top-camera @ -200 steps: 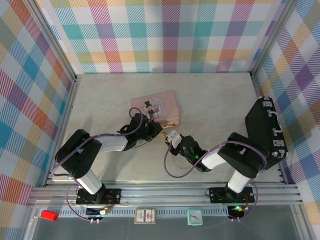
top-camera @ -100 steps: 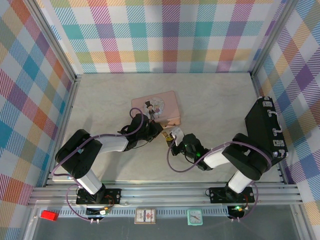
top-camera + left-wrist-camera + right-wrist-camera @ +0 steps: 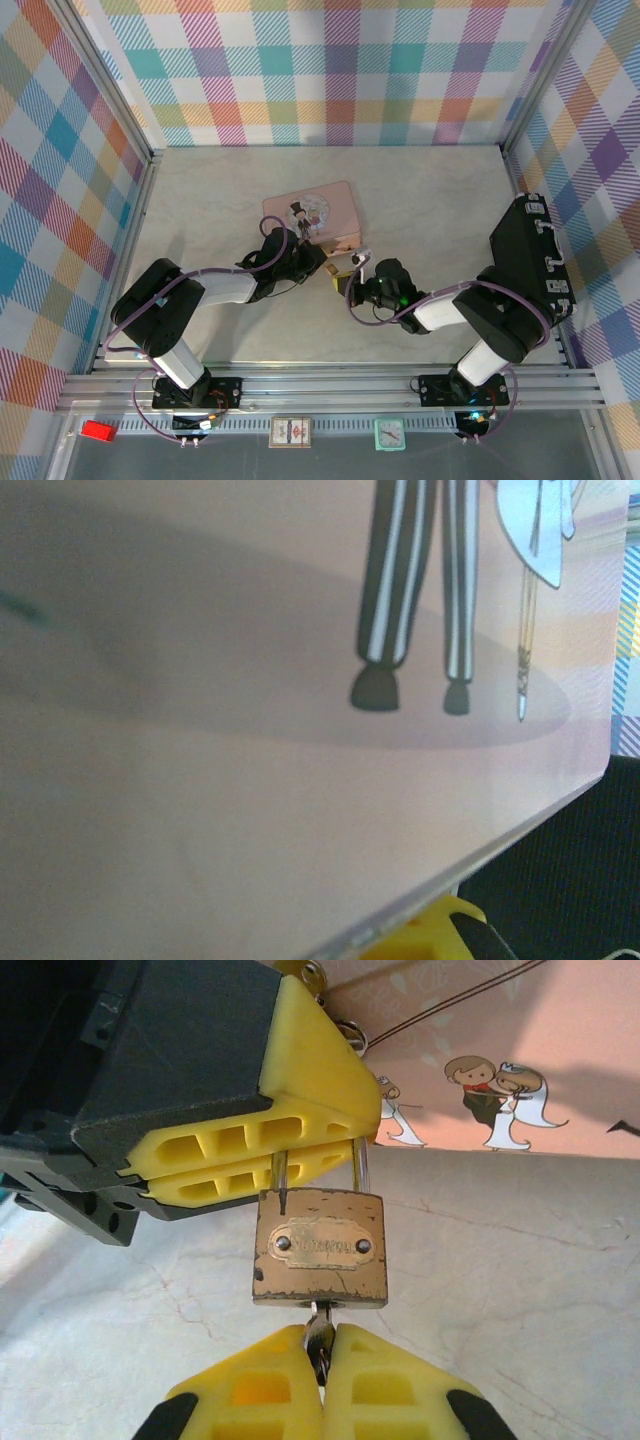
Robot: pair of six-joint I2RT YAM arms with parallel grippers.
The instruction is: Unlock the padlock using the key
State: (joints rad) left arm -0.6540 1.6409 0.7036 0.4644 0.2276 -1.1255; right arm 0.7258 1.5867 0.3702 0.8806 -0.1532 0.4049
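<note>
**Asker:** What is closest to you?

**Me:** My right tool (image 3: 320,1360), clenched on the key (image 3: 320,1332). Only a sliver of metal shows between my yellow fingers (image 3: 250,1385), and its tip sits in the keyway under the padlock.

**Asker:** And the padlock itself?

**Me:** The padlock (image 3: 320,1248) hangs just above the key, its brass face turned to my right wrist camera, off the tabletop (image 3: 500,1260). My left tool (image 3: 300,1155) grips its silver shackle (image 3: 360,1168). Both legs run up between the pads, and both look seated in the body, so I judge it locked.

**Asker:** How will these things handle?

**Me:** Both are light and rigid, I think, and the metal is smooth. The key is thin, so it may slip or twist in flat pads if I turn it sharply. I want my hold on its head, close under the lock, and a slow turn. The shackle grip should stop the body spinning, though the body could rock on those two thin legs.

**Asker:** What lies beyond?

**Me:** The pink tin (image 3: 520,1050) is right behind my left tool. My left wrist camera looks across its printed lid from very close. From above, both tools meet just off the tin's near corner, and a black case (image 3: 530,265) stands well apart by the right wall.
</note>
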